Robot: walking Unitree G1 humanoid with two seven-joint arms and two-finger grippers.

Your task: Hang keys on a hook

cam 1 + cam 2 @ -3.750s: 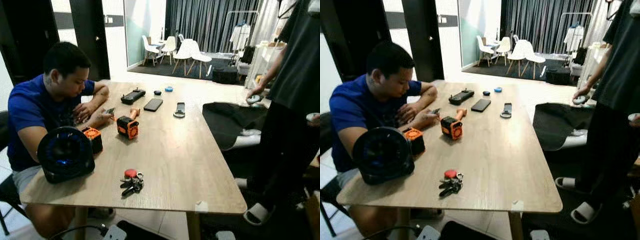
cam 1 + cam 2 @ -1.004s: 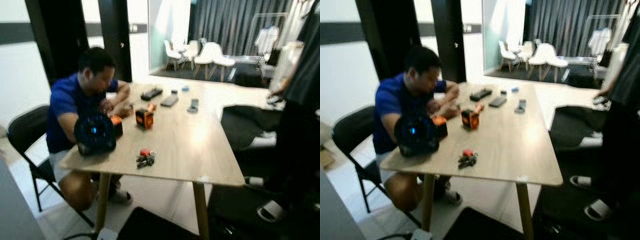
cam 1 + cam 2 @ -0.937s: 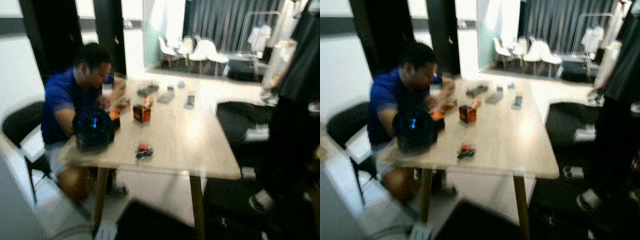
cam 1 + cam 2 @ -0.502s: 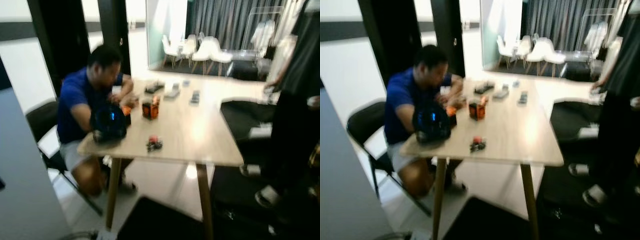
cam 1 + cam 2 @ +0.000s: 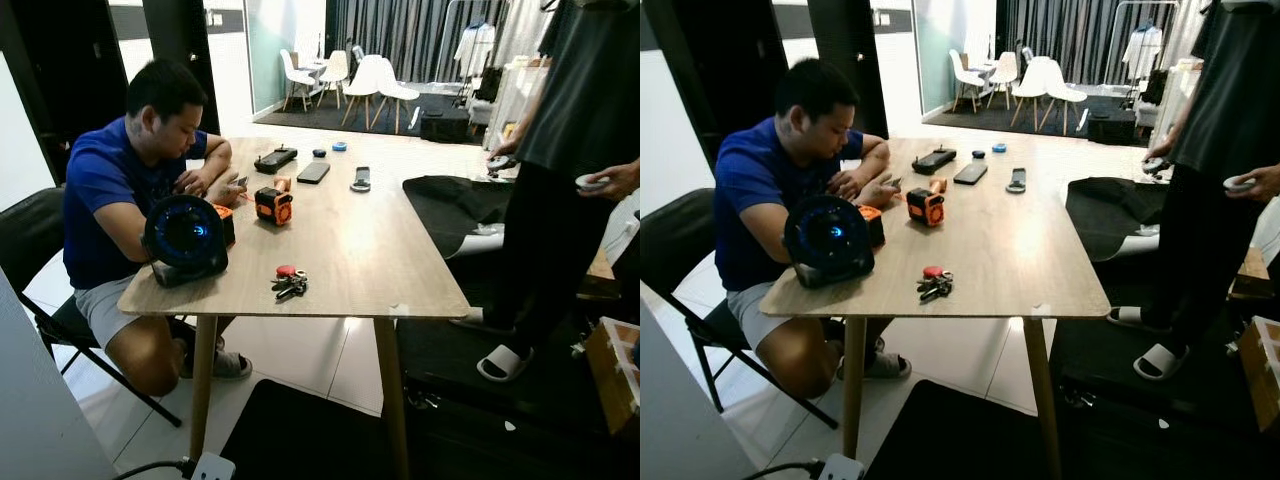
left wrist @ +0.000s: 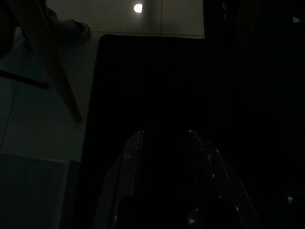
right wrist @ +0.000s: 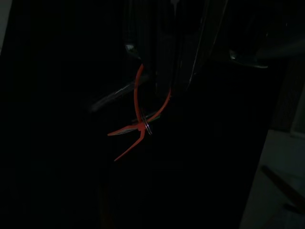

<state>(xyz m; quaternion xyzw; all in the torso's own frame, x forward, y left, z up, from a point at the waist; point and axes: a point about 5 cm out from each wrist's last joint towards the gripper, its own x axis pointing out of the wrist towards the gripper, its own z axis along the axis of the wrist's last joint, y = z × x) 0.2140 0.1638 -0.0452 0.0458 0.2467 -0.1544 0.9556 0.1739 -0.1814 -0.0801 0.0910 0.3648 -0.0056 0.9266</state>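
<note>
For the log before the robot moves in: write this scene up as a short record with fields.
keys: bunch with red tag, lying near the table's front edge
table: wooden
seated person: blue shirt, at the table's left side
standing person: dark clothes, right of the table
left gripper: open, above a dark mat
right gripper: orange loop with ring dangles by it

Wooden table (image 5: pixel 350 250) on pale tiles; dark curtains (image 5: pixel 400 30) behind.

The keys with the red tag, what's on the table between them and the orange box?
Nothing: between the keys and the orange box the left eye view shows bare wooden table.
</note>
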